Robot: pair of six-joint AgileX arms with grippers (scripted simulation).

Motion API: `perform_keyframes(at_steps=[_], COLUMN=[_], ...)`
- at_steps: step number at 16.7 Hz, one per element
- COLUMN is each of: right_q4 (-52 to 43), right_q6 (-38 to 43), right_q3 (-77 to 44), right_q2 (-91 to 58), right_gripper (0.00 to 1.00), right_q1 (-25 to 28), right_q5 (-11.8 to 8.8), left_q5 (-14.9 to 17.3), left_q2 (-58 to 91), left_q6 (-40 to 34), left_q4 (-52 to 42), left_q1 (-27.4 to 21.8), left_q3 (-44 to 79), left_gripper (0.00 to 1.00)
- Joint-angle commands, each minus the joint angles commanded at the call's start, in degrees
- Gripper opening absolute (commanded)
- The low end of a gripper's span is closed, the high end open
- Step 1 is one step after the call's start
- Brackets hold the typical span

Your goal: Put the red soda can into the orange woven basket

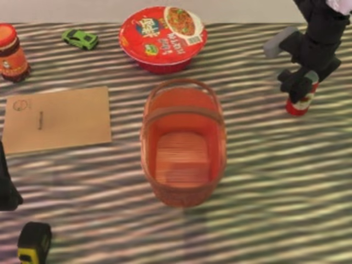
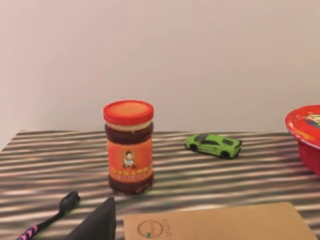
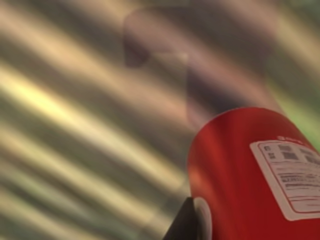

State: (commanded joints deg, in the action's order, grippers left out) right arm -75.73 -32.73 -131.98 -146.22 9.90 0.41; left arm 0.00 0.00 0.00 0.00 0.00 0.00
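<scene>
At the desk's (image 1: 264, 181) left edge our left arm sits parked, low in the top view; we cannot tell how its tool stands. Near it lie a yellow tape measure (image 1: 34, 242) at the front edge and a brown cardboard sheet (image 1: 58, 118). Along the far edge stand an orange-red jar (image 1: 11, 52), a green toy car (image 1: 80, 38) and a red noodle bowl (image 1: 163, 37). The left wrist view adds a black toothbrush (image 2: 50, 217) beside the jar, which the top view does not show.

The orange woven basket (image 1: 183, 143) stands mid-desk, its hollow unoccupied, with open striped desk on both flanks. Well apart to its right, the red soda can (image 1: 300, 102) hangs tilted near the right edge. Our right tool (image 1: 300, 82) sits over the can's top, fingers pinching it. The right wrist view alone shows the can's white label (image 3: 292, 177) close up.
</scene>
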Motion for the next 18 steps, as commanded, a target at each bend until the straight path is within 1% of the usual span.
perform_keyframes(at_steps=[3,4,13,14,16,18], right_q4=[0.0,0.0,-0.03,0.53,3.36,8.45], right_q6=[0.0,0.0,0.09,0.22,0.99,2.49], right_q3=[0.0,0.0,-0.02,0.25,1.69,4.24], right_q2=[0.0,0.0,-0.02,0.06,0.49,1.31], right_gripper=[0.02,0.0,0.0,0.0,0.0,0.0], right_q1=[0.0,0.0,-0.17,-0.08,0.31,0.85], right_q5=[0.0,0.0,-0.02,-0.35,-2.09,-5.09], left_q5=[0.0,0.0,0.0,0.0,0.0,0.0], left_q2=[0.0,0.0,0.0,0.0,0.0,0.0], left_q6=[0.0,0.0,0.0,0.0,0.0,0.0], left_q4=[0.0,0.0,0.0,0.0,0.0,0.0], left_q1=[0.0,0.0,0.0,0.0,0.0,0.0], left_q3=[0.0,0.0,0.0,0.0,0.0,0.0], left_gripper=[1.0,1.0,1.0,1.0,1.0,1.0])
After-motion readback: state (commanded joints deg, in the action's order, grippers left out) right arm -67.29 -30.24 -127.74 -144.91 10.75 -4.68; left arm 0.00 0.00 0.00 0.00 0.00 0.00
